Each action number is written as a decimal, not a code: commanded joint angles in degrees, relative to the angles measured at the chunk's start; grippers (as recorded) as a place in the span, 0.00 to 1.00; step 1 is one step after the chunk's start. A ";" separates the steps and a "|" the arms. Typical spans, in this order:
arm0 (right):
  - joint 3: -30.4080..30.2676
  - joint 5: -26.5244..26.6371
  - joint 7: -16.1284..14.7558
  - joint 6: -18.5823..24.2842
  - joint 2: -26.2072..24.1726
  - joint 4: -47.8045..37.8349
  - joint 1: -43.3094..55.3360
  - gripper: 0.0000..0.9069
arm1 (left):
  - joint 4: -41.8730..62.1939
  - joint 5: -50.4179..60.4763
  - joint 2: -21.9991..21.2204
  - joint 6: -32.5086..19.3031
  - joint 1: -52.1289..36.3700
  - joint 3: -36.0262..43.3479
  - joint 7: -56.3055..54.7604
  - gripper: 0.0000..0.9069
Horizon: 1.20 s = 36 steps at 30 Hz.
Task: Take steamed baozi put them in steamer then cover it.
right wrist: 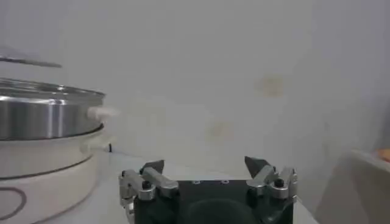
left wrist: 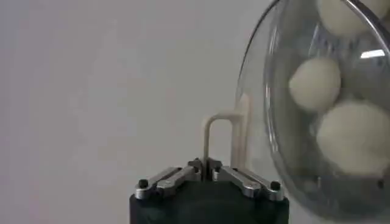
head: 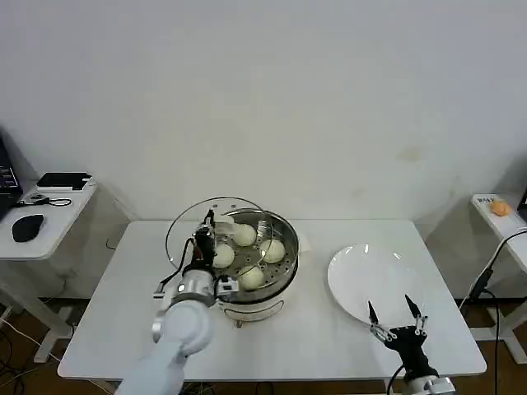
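Note:
The steamer (head: 262,290), a shiny steel pot on a white base, stands mid-table with several cream-white baozi (head: 272,250) on its perforated tray. My left gripper (head: 207,227) is shut on the cream handle (left wrist: 210,131) of the clear glass lid (head: 186,224). It holds the lid roughly level in the air above the pot's left side. In the left wrist view the baozi (left wrist: 314,83) show through the lid's glass (left wrist: 286,152), with the left gripper (left wrist: 207,165) clamped on the handle. My right gripper (head: 396,316) hangs open and empty at the front right. The right wrist view has the steamer (right wrist: 42,119) far from the right gripper (right wrist: 206,164).
A flat white plate (head: 358,276) lies right of the steamer, just beyond the right gripper. The white table (head: 115,321) has bare room at front and left. A side desk (head: 45,216) with a mouse stands at left, another small table (head: 494,216) at right.

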 commanded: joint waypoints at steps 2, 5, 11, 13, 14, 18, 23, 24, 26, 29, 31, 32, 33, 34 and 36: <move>-0.62 -0.61 -0.02 0.10 0.22 -0.52 0.27 1.00 | 6.00 6.79 -8.96 0.81 -3.85 2.37 3.12 0.00; -0.97 -0.71 -0.04 0.04 0.19 -0.57 0.44 1.00 | 6.25 7.68 -10.05 0.69 -3.35 2.56 2.90 0.00; -1.33 -0.80 -0.07 -0.02 0.28 -0.61 0.50 1.00 | 5.64 8.06 -10.10 0.28 -1.97 3.23 2.61 0.00; -1.34 -0.92 -0.07 0.03 0.29 -0.73 0.41 1.00 | 5.37 8.13 -9.86 0.17 -1.41 3.29 2.57 0.00; -1.38 -0.95 -0.07 0.06 0.30 -0.79 0.40 1.00 | 5.30 8.29 -9.80 0.07 -1.11 3.25 2.51 0.00; -1.72 -1.02 -0.05 0.12 0.40 -0.80 0.34 1.00 | 5.16 8.35 -9.63 -0.16 -0.18 3.10 2.39 0.00; -2.31 -1.22 -0.06 0.19 0.56 -0.95 0.40 1.00 | 5.27 8.67 -9.61 -0.49 0.61 3.07 2.05 0.00; -2.35 -1.27 -0.05 0.20 0.55 -1.01 0.41 1.00 | 5.27 8.75 -9.59 -0.59 0.67 3.00 1.94 0.00; -2.37 -1.30 -0.05 0.26 0.49 -1.14 0.42 1.00 | 5.23 8.91 -9.66 -0.68 0.84 2.93 1.90 0.00; -2.42 -1.26 -0.05 0.28 0.44 -1.25 0.46 1.00 | 5.40 9.20 -9.87 -0.81 1.18 2.93 1.79 0.00; -2.44 -1.24 -0.07 0.29 0.43 -1.23 0.47 1.00 | 5.62 9.28 -9.99 -0.87 1.18 2.98 1.75 0.00; -2.47 -1.25 -0.06 0.29 0.43 -1.25 0.48 1.00 | 5.83 9.38 -10.15 -0.91 1.11 3.03 1.71 0.00; -2.50 -1.25 -0.06 0.30 0.41 -1.29 0.49 1.00 | 5.93 9.43 -10.22 -0.93 0.97 3.08 1.68 0.00; -2.52 -1.26 -0.07 0.30 0.42 -1.30 0.50 1.00 | 6.02 9.50 -10.25 -0.97 0.90 3.11 1.69 0.00; -2.60 -1.22 -0.08 0.30 0.47 -1.32 0.48 1.00 | 6.22 9.48 -10.25 -1.01 0.57 3.15 1.70 0.00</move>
